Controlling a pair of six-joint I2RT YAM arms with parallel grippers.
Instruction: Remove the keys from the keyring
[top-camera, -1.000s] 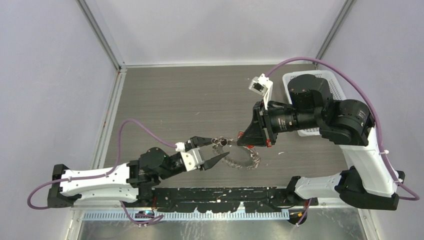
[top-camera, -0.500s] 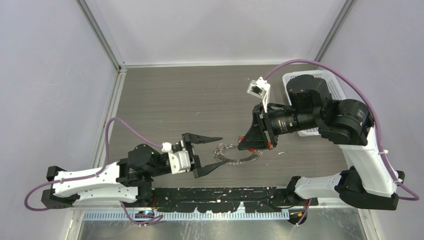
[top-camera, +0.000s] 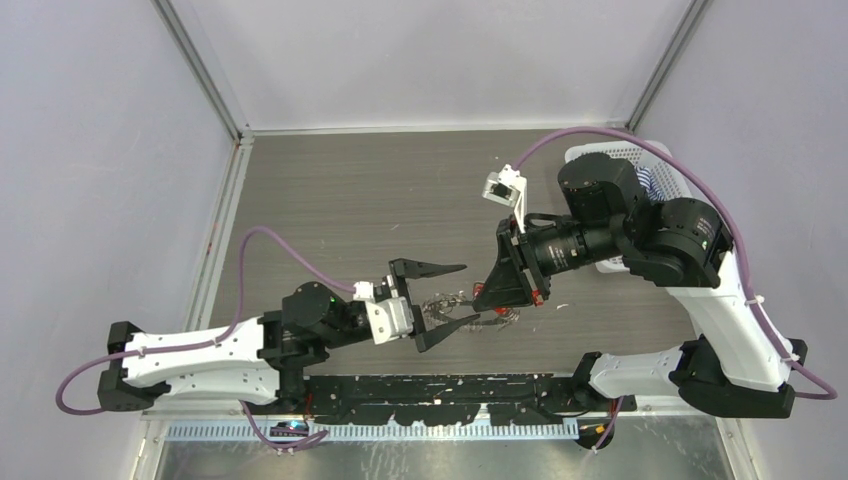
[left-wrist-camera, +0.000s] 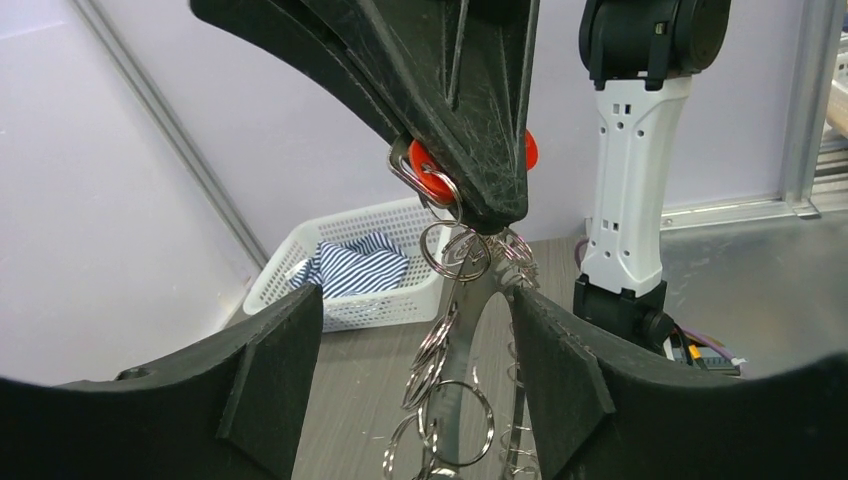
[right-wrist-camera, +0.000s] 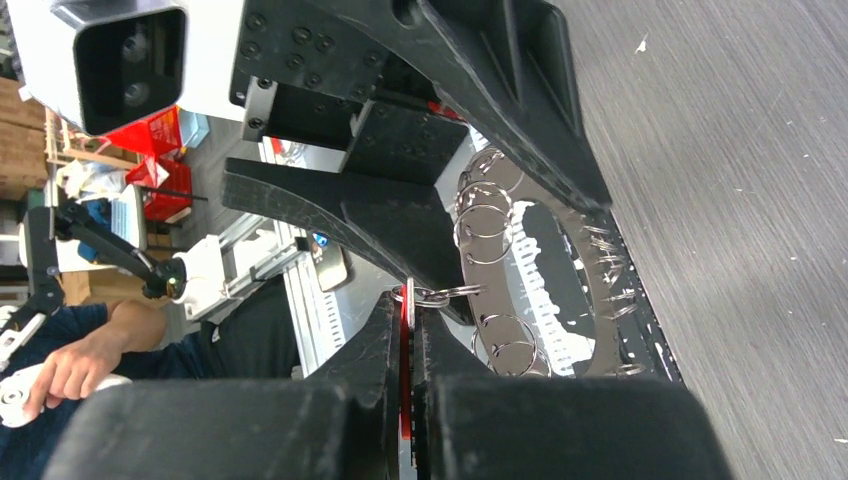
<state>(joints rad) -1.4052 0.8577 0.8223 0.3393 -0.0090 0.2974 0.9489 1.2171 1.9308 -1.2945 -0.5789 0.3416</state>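
Note:
The keyring (top-camera: 480, 322) is a flat silvery ring fringed with several small silvery loops and keys. It hangs from the red-headed key (left-wrist-camera: 430, 176). My right gripper (top-camera: 488, 296) is shut on that red head, which shows between its pads in the right wrist view (right-wrist-camera: 405, 335), and holds the ring well above the table. My left gripper (top-camera: 468, 293) is open wide, one finger on each side of the hanging keyring (left-wrist-camera: 462, 345), touching nothing. In the right wrist view the keyring (right-wrist-camera: 545, 290) hangs below the left fingers (right-wrist-camera: 340, 205).
A white plastic basket (top-camera: 598, 153) stands at the back right behind the right arm. In the left wrist view the basket (left-wrist-camera: 350, 308) holds a blue-striped cloth (left-wrist-camera: 352, 264). The black rail (top-camera: 440, 388) runs along the near table edge.
My left gripper pulled back and opened wide, then moved right so that its fingers straddle the keyring. My right gripper shifted slightly toward the near table edge, still holding the red key.

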